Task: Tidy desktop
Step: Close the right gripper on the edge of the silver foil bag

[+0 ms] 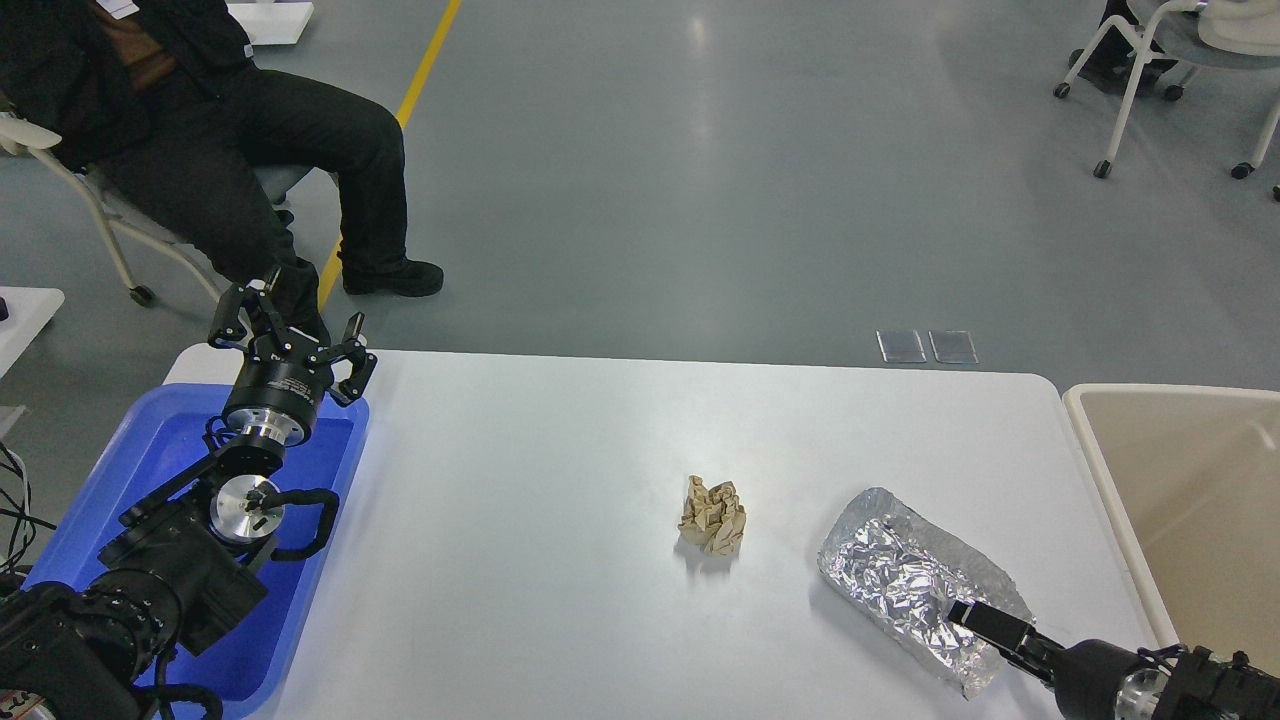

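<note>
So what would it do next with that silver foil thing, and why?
Probably lift the crumpled foil bag a little and carry it toward the beige bin on the right. The right gripper already sits at the bag's near end, seemingly pinching it, and the bag lies flat on the desktop close to that bin.

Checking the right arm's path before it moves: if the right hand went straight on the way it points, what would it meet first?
The right hand already lies at the crumpled foil bag; further on, probably the brown paper wad, though depth is unclear.
</note>
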Controlling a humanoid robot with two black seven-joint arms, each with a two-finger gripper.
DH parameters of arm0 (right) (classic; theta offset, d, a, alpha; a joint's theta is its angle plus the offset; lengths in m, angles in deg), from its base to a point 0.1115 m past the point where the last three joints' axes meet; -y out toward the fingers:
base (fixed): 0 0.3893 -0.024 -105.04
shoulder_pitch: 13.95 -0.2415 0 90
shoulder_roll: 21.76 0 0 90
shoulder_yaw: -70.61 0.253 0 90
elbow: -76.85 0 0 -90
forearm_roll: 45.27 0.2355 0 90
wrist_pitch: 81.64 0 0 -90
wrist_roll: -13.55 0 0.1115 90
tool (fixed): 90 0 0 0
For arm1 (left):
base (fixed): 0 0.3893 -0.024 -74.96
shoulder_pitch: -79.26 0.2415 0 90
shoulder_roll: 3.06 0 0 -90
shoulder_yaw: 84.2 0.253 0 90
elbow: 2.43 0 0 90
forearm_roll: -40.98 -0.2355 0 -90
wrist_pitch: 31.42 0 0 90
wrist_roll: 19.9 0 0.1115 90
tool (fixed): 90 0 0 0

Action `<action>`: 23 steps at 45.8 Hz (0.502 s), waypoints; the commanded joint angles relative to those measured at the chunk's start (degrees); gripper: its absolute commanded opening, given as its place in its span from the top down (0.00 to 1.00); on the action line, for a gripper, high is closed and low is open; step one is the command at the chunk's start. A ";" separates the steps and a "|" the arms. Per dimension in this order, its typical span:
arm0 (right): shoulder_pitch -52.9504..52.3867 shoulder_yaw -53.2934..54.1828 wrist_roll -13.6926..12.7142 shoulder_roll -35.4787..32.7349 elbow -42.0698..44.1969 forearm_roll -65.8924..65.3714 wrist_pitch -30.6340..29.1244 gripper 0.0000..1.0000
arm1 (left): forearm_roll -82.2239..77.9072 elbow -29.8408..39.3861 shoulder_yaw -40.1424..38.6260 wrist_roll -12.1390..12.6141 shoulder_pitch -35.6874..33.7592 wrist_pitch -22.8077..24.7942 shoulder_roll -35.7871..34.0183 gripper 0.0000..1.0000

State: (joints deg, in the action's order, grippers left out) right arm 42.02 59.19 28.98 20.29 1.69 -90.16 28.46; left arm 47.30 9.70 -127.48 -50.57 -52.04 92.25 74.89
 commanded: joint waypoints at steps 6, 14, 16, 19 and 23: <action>-0.25 0.08 0.21 1.28 4.41 -0.54 -0.85 0.17 | 0.00 -0.01 -0.05 0.00 0.00 0.00 0.00 0.00; 0.01 0.08 0.13 1.81 4.76 -2.65 -0.94 0.37 | 0.00 -0.01 0.03 0.00 0.00 0.00 0.00 0.00; 0.10 0.08 0.21 1.89 4.76 -2.92 -1.20 0.43 | 0.00 -0.01 0.03 0.00 0.00 0.00 0.00 0.00; 0.19 -0.01 0.13 2.68 4.76 -3.10 -1.56 0.47 | 0.00 -0.01 -0.05 0.00 0.00 0.00 0.00 0.00; 0.36 -0.01 0.21 2.86 4.76 -3.18 -1.64 0.72 | 0.00 -0.01 -0.05 0.00 0.00 0.00 0.00 0.00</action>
State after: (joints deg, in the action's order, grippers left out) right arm 42.05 59.26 29.11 22.15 5.88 -92.36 27.39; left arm 47.30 9.69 -127.48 -50.57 -52.04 92.24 74.89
